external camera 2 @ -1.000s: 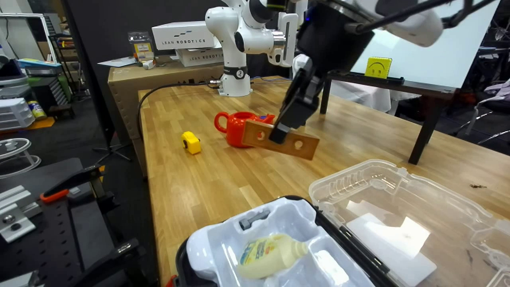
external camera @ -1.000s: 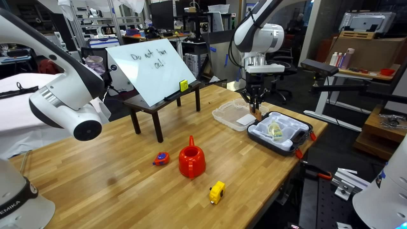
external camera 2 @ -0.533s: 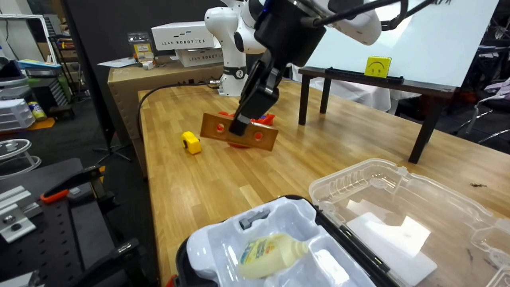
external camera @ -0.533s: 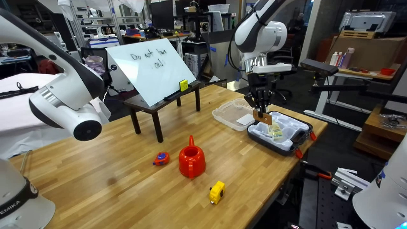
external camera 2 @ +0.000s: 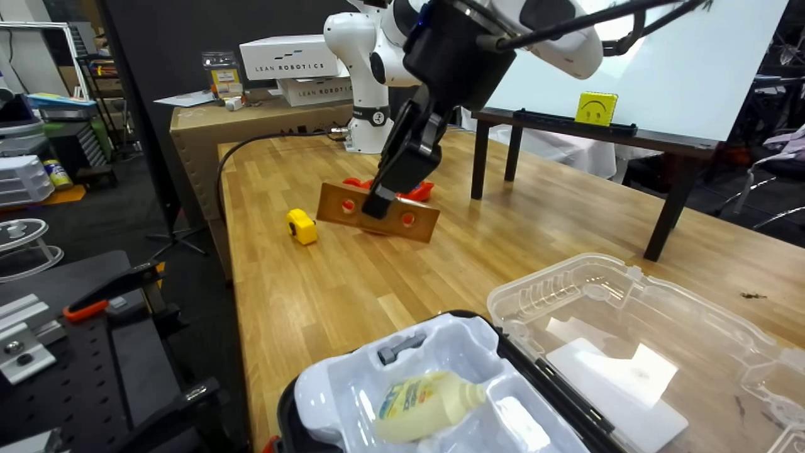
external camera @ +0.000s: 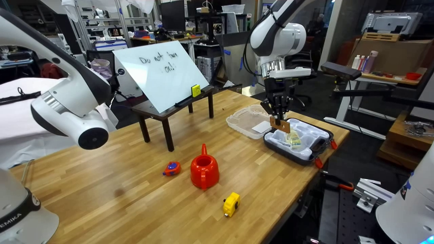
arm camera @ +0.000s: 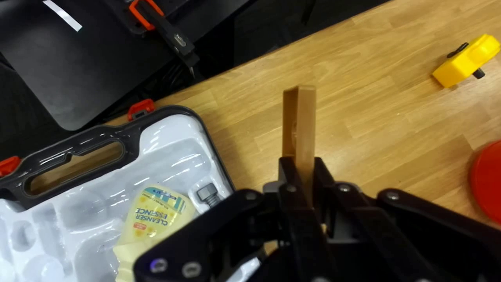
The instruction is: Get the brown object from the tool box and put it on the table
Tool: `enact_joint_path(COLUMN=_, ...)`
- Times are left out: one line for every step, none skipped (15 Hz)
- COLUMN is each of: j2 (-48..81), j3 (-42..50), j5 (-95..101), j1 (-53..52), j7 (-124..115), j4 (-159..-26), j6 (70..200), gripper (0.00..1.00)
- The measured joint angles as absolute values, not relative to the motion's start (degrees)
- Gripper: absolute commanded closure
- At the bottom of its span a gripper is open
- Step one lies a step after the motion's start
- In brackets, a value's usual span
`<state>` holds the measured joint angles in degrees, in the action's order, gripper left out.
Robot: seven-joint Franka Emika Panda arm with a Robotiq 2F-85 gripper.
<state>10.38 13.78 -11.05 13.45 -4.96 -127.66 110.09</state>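
Black gripper (arm camera: 302,166) pinches flat brown bar (arm camera: 305,123), black toolbox (arm camera: 132,139) at wrist-view eight o'clock; likely transferring, next lowering to pale-wood table (arm camera: 372,117).

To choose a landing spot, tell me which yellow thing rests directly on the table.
The yellow tape measure; the pale yellow bottle is in the tool box, the yellow block up on the dark stand.

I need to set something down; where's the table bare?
Bare table: between white arm base and red gadget, and between yellow tape measure and tool box. Crowded: around that box, with its clear lid and the gripper holding the brown object.
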Motion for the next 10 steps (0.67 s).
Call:
enact_joint_path(j2=10.54, j3=13.77, j5=-11.05, j1=13.45, j7=-4.96, j4=-127.66, j6=110.09, gripper=0.97)
enact_joint_path(j2=10.79, j3=13.61, j5=-11.22, j1=13.40, j7=-4.73, j4=-127.66, j6=110.03, gripper=0.97)
enact_joint_path(j2=11.07, j3=13.09, j5=-11.82, j1=13.30, j7=-4.01, j4=-127.62, j6=109.82, gripper=0.97)
enact_joint_path(j2=11.28, j3=12.24, j5=-12.83, j1=13.08, j7=-2.94, j4=-127.52, j6=109.57, gripper=0.97)
enact_joint_path(j2=11.54, j3=11.17, j5=-14.07, j1=12.62, j7=-1.88, j4=-127.29, j6=109.33, gripper=0.97)
enact_joint_path(j2=11.93, j3=9.98, j5=-15.40, j1=11.97, j7=-0.93, j4=-126.80, j6=108.91, gripper=0.97)
enact_joint_path(j2=12.55, j3=8.80, j5=-16.59, j1=11.24, j7=-0.16, j4=-126.00, j6=108.18, gripper=0.97)
enact_joint_path(j2=13.27, j3=7.79, j5=-17.51, j1=10.51, j7=0.45, j4=-125.15, j6=107.58, gripper=0.97)
enact_joint_path(j2=14.14, j3=6.86, j5=-18.21, j1=9.86, j7=1.06, j4=-124.18, j6=107.01, gripper=0.97)
enact_joint_path(j2=15.11, j3=6.14, j5=-18.80, j1=9.45, j7=1.73, j4=-123.25, j6=106.55, gripper=0.97)
